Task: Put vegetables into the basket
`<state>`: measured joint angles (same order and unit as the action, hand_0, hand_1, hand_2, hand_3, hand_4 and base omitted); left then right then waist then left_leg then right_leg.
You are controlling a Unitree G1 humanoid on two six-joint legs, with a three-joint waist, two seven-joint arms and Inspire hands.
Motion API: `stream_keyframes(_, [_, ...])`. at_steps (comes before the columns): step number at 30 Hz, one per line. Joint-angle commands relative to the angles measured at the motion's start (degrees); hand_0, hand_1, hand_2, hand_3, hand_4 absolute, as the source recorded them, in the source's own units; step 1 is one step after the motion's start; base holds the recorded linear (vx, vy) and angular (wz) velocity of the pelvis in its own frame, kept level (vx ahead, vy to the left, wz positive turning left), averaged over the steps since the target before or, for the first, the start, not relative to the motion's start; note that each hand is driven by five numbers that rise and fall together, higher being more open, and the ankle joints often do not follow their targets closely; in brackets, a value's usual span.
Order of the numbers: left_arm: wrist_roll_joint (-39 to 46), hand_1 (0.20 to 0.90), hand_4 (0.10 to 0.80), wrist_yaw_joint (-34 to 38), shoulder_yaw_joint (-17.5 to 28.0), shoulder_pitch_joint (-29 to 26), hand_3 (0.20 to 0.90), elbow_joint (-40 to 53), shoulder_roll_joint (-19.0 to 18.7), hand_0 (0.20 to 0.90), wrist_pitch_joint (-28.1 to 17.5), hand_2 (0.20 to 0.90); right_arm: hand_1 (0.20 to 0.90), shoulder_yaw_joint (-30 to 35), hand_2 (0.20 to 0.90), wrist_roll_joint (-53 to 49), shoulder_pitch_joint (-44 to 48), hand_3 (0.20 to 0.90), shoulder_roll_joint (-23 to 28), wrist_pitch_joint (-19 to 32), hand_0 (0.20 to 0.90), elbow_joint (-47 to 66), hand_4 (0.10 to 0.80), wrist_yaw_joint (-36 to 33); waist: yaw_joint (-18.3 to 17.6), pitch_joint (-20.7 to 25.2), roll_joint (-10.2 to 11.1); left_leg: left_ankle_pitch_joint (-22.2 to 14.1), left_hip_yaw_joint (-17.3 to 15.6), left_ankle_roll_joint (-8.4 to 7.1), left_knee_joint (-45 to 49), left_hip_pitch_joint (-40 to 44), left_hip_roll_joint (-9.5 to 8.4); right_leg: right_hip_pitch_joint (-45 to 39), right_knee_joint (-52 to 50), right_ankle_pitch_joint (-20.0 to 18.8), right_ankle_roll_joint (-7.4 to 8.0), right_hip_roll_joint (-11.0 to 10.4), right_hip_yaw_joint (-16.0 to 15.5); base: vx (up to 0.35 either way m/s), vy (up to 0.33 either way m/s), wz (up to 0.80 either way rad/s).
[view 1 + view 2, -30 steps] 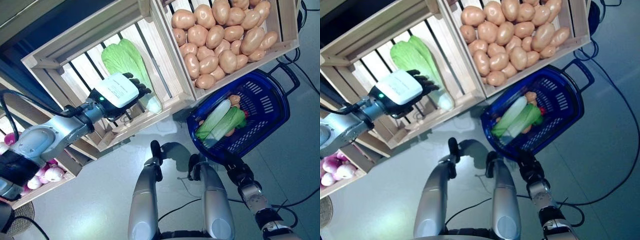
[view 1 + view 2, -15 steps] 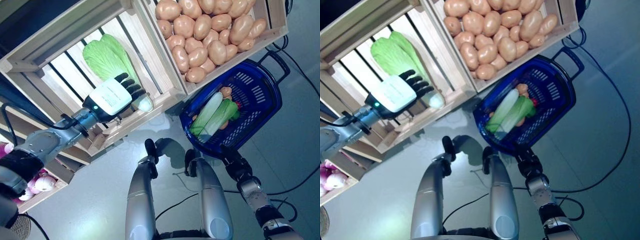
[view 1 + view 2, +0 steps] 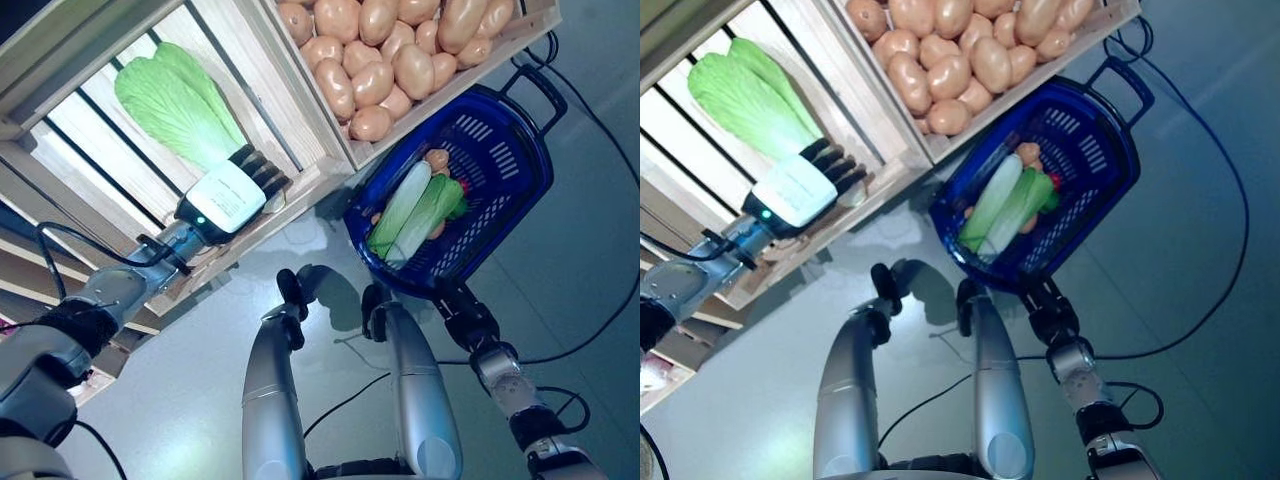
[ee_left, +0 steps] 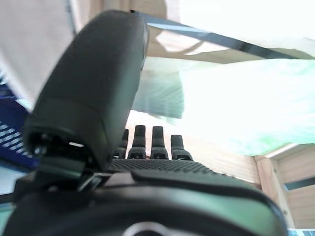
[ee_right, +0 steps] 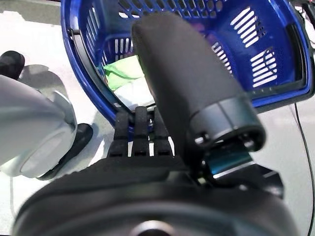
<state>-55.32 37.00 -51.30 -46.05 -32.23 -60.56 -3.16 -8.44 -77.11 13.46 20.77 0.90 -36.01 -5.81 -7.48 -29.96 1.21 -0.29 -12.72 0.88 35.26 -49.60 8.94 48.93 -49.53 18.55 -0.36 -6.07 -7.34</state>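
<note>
A green cabbage [image 3: 175, 95] with a white stem lies in the slatted wooden crate [image 3: 95, 150] at upper left. My left hand [image 3: 228, 198], with a white cover on its back, reaches into that crate. Its straight fingers [image 4: 153, 142] lie over the cabbage's stem end, and the white tip shows just past them. The hand is open. The blue basket [image 3: 495, 135] hangs at the right, with my right hand [image 3: 458, 312] open at its rim, fingers [image 5: 140, 130] straight. Two green-and-white cabbages [image 3: 405, 205] and some smaller vegetables lie in it.
A wooden crate full of potatoes [image 3: 395, 60] stands above the basket, right of the cabbage crate. The crates' front boards [image 3: 300, 185] jut out between my left hand and the basket. Grey floor lies below and to the right.
The camera has shifted, sliding the whole scene up and left. My left hand has moved further into the crate, onto the cabbage's stem end. The right hand is still open at the basket's rim.
</note>
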Motion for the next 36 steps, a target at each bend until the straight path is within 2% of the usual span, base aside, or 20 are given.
stream_keyframes(1, [1.59, 0.900, 0.800, 3.82, 4.08, -4.86, 0.900, 0.20, 0.80, 0.900, 4.12, 0.900, 0.900, -0.42, 0.900, -2.73, -3.91, 0.900, 4.16, 0.13, 0.900, 2.62, 0.800, -3.49, -0.47, 0.17, -0.63, -9.34, 1.98, -2.62, 6.89, -0.80, 1.44, 0.24, 6.98, -9.43, 1.76, -1.59, -0.86, 0.002, 0.060, -0.08])
stream_keyframes(9, [-2.45, 0.900, 0.800, 5.30, 5.08, -4.30, 0.900, -6.31, 4.43, 0.900, 6.94, 0.900, 0.900, 0.05, 0.900, -2.38, -4.45, 0.900, 4.27, -0.03, 0.900, 5.16, 0.800, -5.58, -1.22, 0.17, -0.21, -10.52, 1.72, -2.44, 8.21, -1.98, 0.88, 1.85, 6.37, -9.87, 2.56, -1.85, 0.14, -0.007, 0.069, -0.08])
stream_keyframes(13, [-2.79, 0.900, 0.800, 5.19, 6.05, -3.72, 0.900, -7.14, 4.20, 0.900, 9.63, 0.900, 0.900, 0.13, 0.900, -2.18, -5.16, 0.900, 4.84, 0.36, 0.900, 6.23, 0.800, -3.98, -1.38, 0.17, -0.25, -10.66, 1.31, -2.33, 8.09, -2.06, 0.88, 1.92, 7.19, -10.24, 2.73, -2.14, 0.28, -0.002, 0.057, -0.05])
stream_keyframes(18, [-4.08, 0.900, 0.800, 6.15, 8.66, -0.45, 0.900, -9.10, 3.62, 0.900, 12.00, 0.900, 0.900, 0.41, 0.900, -3.16, -6.65, 0.900, 5.50, 0.42, 0.900, 8.64, 0.800, -4.21, -1.60, 0.17, -0.33, -10.78, 0.79, -2.20, 8.01, -2.56, 0.59, 2.87, 7.20, -10.62, 2.98, -2.24, 0.64, -0.012, 0.050, -0.06])
stream_keyframes(23, [-3.91, 0.900, 0.800, 6.45, 9.71, 1.69, 0.900, -10.06, 3.45, 0.900, 12.65, 0.900, 0.900, 0.51, 0.900, -3.11, -7.09, 0.900, 6.17, 0.67, 0.900, 10.12, 0.800, -4.08, -1.71, 0.17, -0.44, -10.77, 0.59, -2.33, 7.72, -2.56, 0.49, 3.09, 7.16, -10.61, 3.05, -2.46, 0.62, -0.016, 0.056, -0.02])
stream_keyframes(24, [-3.65, 0.319, 0.413, 6.80, 10.04, 2.26, 0.319, -10.64, 3.52, 0.319, 13.03, 0.319, 0.900, 0.27, 0.900, -3.22, -6.90, 0.900, 6.34, 0.76, 0.900, 10.83, 0.800, -4.61, -1.70, 0.17, -0.35, -10.80, 0.46, -2.23, 7.56, -2.52, 0.44, 3.17, 7.21, -10.61, 3.03, -2.35, 0.79, -0.012, 0.045, -0.03])
stream_keyframes(25, [-4.28, 0.300, 0.400, 7.10, 10.48, 2.74, 0.300, -11.02, 3.65, 0.300, 12.77, 0.300, 0.900, 0.31, 0.900, -3.29, -6.76, 0.900, 6.51, 0.60, 0.900, 11.03, 0.800, -4.94, -1.61, 0.17, -0.27, -10.75, 0.43, -2.15, 7.48, -2.53, 0.42, 3.27, 7.18, -10.71, 3.03, -2.33, 0.79, -0.013, 0.044, -0.03])
stream_keyframes(33, [-2.91, 0.300, 0.400, 8.78, 12.44, 4.70, 0.300, -11.29, 3.72, 0.300, 12.86, 0.300, 0.900, 0.36, 0.900, -4.17, -6.46, 0.900, 7.17, -0.26, 0.900, 13.52, 0.800, -7.34, -1.29, 0.17, 0.29, -9.98, 0.30, -2.21, 5.84, -1.46, 0.05, 1.99, 9.26, -11.54, 3.11, -2.12, 0.79, -0.005, 0.009, -0.02])
stream_keyframes(36, [1.52, 0.300, 0.400, 9.88, 12.90, 5.27, 0.300, -11.09, 4.03, 0.300, 13.27, 0.300, 0.900, 0.02, 0.900, -5.14, -6.20, 0.900, 7.20, 0.21, 0.900, 14.45, 0.800, -7.60, -1.26, 0.17, 0.58, -9.64, 0.34, -2.14, 4.75, -0.17, -0.24, 0.78, 10.00, -11.58, 3.10, -1.75, 1.03, -0.022, 0.026, -0.08])
